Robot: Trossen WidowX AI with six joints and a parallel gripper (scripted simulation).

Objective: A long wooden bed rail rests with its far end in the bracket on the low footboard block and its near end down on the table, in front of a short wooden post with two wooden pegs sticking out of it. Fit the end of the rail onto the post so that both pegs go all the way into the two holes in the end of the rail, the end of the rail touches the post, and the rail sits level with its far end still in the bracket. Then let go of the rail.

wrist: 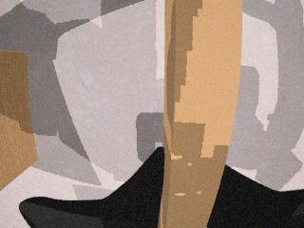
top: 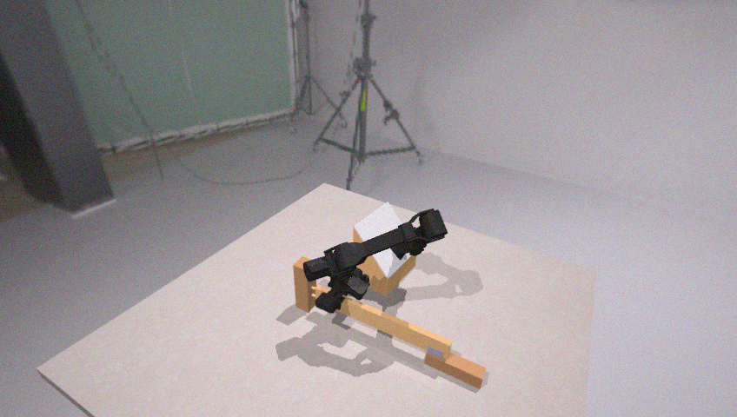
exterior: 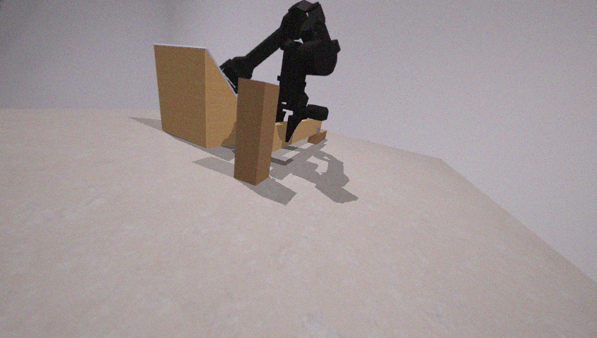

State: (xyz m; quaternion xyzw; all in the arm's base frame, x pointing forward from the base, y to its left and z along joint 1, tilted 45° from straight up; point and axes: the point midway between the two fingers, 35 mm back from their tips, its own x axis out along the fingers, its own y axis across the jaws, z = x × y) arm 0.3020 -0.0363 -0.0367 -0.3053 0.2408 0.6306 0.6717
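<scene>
Wood between the fingers: had the gripper (top: 338, 299) (exterior: 284, 130) (wrist: 177, 152) closed on the rail (top: 393, 324) (exterior: 305, 130) (wrist: 209, 95) near the post end, only slightly open around its width. Held that end clear of the table (top: 207, 335) (exterior: 293, 259) (wrist: 109, 95), just beside the post (top: 303, 289) (exterior: 251, 134), with the far end in the bracket (top: 435, 352) (exterior: 318, 130) on the footboard (top: 465, 369) (exterior: 317, 137).

Seemed to be at the lining-up step, lift largely done. Showed the pegs (top: 314, 294) in the remaining gap; could not make out the holes. Called next, by judgement, for matching height and angle, then a straight push along the rail until touching the post, without losing the bracket, before letting go.

Pointed the near end at the post, with the long axis running from post to footboard, upper left to lower right from the top, roughly up and down in the wrist view. Looked nearly level; could not confirm exactly.
</scene>
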